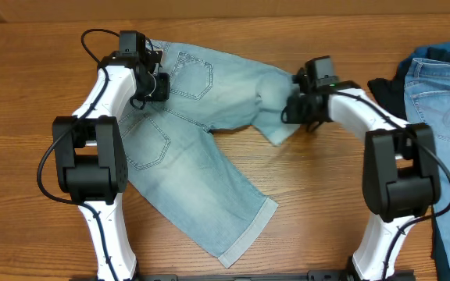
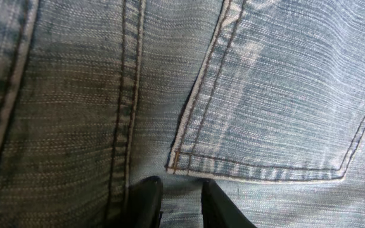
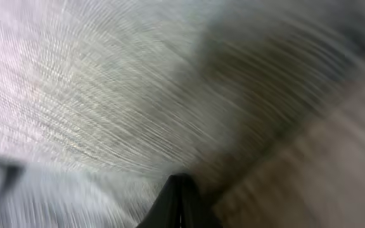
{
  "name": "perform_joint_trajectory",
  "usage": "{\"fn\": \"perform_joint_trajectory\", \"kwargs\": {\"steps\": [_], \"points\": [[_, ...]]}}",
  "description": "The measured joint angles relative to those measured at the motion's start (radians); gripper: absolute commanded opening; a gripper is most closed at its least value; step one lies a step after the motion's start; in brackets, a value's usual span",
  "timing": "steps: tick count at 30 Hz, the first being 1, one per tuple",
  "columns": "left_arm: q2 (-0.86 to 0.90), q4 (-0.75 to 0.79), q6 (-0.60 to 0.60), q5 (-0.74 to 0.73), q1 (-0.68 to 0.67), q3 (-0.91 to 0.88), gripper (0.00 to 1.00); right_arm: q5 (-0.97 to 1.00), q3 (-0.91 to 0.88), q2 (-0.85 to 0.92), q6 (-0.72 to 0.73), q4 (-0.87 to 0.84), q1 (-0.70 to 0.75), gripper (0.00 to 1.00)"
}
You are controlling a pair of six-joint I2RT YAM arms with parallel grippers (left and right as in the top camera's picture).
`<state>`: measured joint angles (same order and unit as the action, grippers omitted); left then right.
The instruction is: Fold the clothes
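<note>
One pair of pale denim shorts [image 1: 201, 164] lies pockets-up across the middle of the counter [image 1: 22, 94]. The waistband sits at upper left, one leg runs flat toward the bottom centre, and the other reaches right, where its end is bunched and raised off the wood. That lift looks like part of straightening the shorts, with the far leg taken by its end so it can be spread out flat. The right claw [image 1: 291, 105] sits at that raised end. Its wrist view is blurred but shows the tips together with denim close in front, so it appears clamped on the cloth. The left claw [image 1: 156, 84] hangs over the seat at upper left, probably to pin the shorts. Its fingers [image 2: 146, 201] stand slightly apart just below a back pocket [image 2: 284, 95], with flat denim showing in the gap and no fold gathered there. More jeans [image 1: 436, 94] and a darker garment [image 1: 385, 90] wait at the right edge.
</note>
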<state>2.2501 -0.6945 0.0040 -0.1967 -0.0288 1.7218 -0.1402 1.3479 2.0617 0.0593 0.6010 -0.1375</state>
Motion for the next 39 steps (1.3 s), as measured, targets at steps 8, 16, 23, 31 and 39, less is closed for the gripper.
{"fn": "perform_joint_trajectory", "kwargs": {"steps": [8,16,23,31,39], "points": [[0.000,0.020,0.000,-0.002,-0.014,0.000,0.31,-0.029,-0.007,-0.008,0.019,0.011,0.212,0.08],[0.000,-0.064,0.000,-0.002,-0.011,0.111,0.41,-0.008,0.178,0.027,0.019,0.174,0.229,0.09],[-0.060,-0.301,-0.071,0.084,-0.002,0.326,0.45,-0.099,0.513,-0.007,0.020,0.596,0.229,0.04],[-0.094,-0.477,-0.130,0.147,-0.002,0.333,0.50,-0.240,0.484,-0.011,0.023,0.803,0.121,0.04],[-0.094,-0.511,-0.156,0.184,0.005,0.333,0.55,-0.175,0.267,-0.011,0.116,0.829,-0.069,0.04]]}}
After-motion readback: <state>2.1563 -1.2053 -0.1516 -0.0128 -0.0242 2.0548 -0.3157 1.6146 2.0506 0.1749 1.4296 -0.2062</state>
